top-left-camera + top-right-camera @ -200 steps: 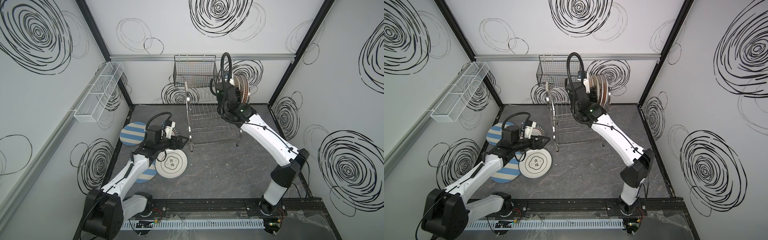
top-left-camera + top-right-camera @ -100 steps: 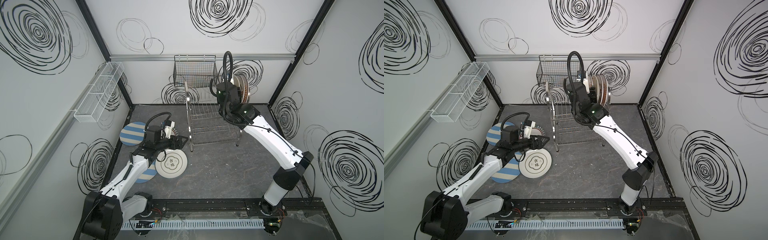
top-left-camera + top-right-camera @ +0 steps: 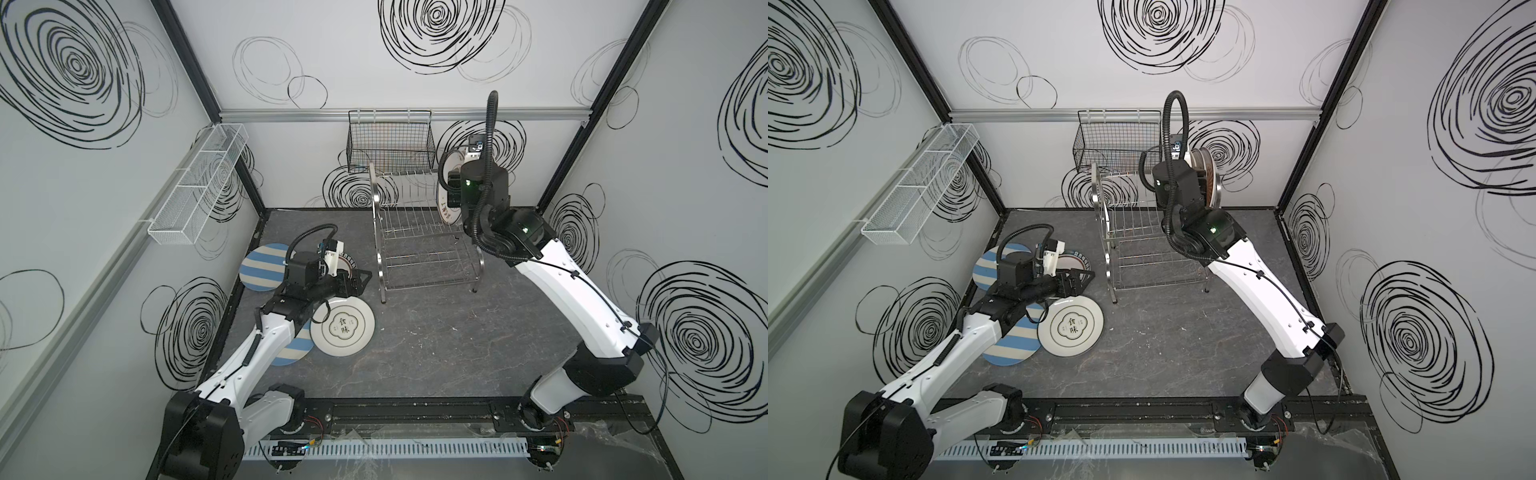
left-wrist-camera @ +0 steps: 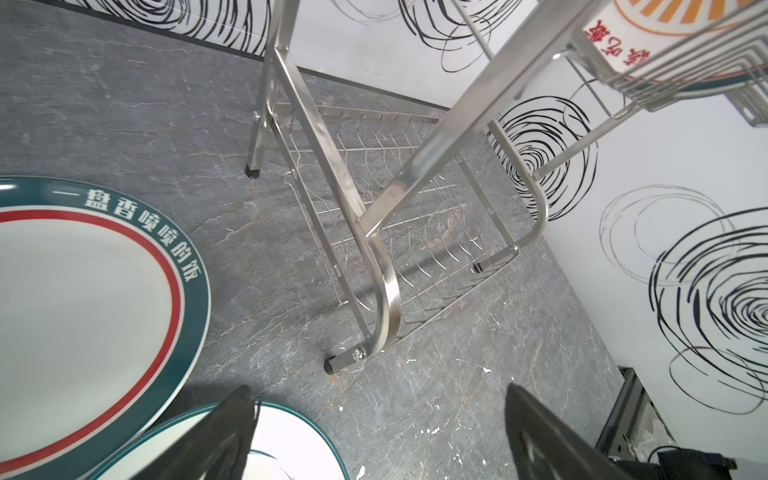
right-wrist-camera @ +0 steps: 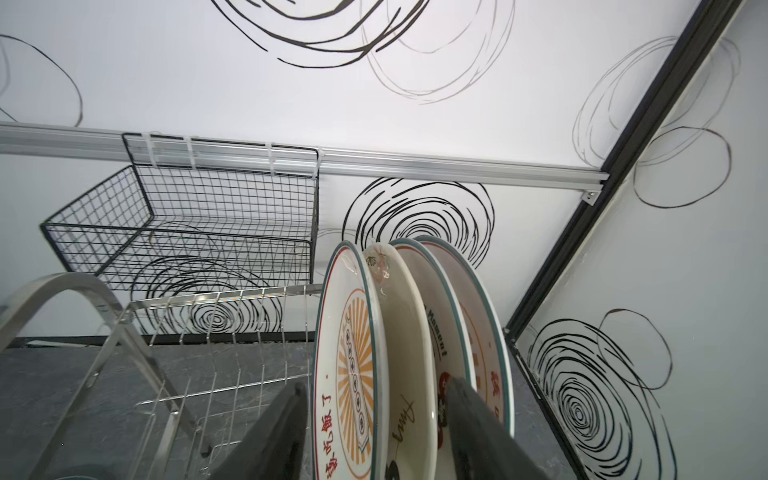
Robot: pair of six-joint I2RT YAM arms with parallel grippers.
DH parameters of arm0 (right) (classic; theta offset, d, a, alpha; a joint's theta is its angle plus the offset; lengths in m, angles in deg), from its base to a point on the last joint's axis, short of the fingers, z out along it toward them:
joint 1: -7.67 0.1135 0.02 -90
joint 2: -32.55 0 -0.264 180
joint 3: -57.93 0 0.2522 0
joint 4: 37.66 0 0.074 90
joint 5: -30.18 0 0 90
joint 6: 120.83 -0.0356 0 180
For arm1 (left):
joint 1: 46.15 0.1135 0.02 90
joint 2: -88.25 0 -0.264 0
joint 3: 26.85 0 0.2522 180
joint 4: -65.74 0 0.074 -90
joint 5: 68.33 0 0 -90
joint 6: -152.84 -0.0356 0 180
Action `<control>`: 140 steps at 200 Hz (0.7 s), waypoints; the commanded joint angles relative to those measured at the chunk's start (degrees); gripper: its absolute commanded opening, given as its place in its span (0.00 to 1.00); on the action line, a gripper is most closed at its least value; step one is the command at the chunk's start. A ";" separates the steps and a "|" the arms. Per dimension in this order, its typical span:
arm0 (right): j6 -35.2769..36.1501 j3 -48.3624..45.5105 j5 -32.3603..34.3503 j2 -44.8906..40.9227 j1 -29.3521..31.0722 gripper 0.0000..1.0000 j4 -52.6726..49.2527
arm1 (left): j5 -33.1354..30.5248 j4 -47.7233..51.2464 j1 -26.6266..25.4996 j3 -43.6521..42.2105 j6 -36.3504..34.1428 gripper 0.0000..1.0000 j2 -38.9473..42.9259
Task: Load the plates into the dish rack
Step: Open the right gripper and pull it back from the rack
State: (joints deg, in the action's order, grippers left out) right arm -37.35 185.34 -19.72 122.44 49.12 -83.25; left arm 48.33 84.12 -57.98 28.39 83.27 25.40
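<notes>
A: Bench (image 3: 436, 353), nearest?
B: Near striped plate (image 3: 1017, 345), flat, partly under left arm (image 3: 967, 336); characters plate (image 3: 1071, 330) just beside it.
A: Left gripper (image 4: 378, 387)?
B: Jaws released, empty, low beside green-rimmed plate (image 4: 83, 299); far striped plate (image 3: 262, 272) to its left.
A: Dish rack (image 3: 428, 249)?
B: Mid-bench; racked plates (image 5: 415, 316), four, upright at upper tier's right end.
A: Right gripper (image 5: 376, 383)?
B: Jaws released, straddling sunburst plate (image 5: 353, 365) and its cream neighbour.

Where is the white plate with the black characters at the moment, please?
The white plate lies flat on the table left of centre in both top views, beside the nearer striped plate and in front of the dish rack.
</notes>
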 commanded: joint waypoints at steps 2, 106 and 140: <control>-1.75 -1.40 -4.98 -4.77 0.20 0.60 -2.80 | -3.89 0.71 0.41 -0.12 2.01 0.96 1.98; -4.14 -37.98 -41.40 -26.01 0.15 0.69 14.92 | -17.96 3.78 0.41 -3.31 8.51 0.96 5.07; -7.83 -47.35 -46.91 -30.86 0.43 0.74 17.86 | -19.94 5.24 -0.25 -5.11 8.80 0.96 6.67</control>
State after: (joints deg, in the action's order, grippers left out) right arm -41.83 142.24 -58.83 95.12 49.26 -70.88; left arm 32.75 88.76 -57.98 24.80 90.35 30.32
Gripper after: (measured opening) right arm 0.727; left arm 0.960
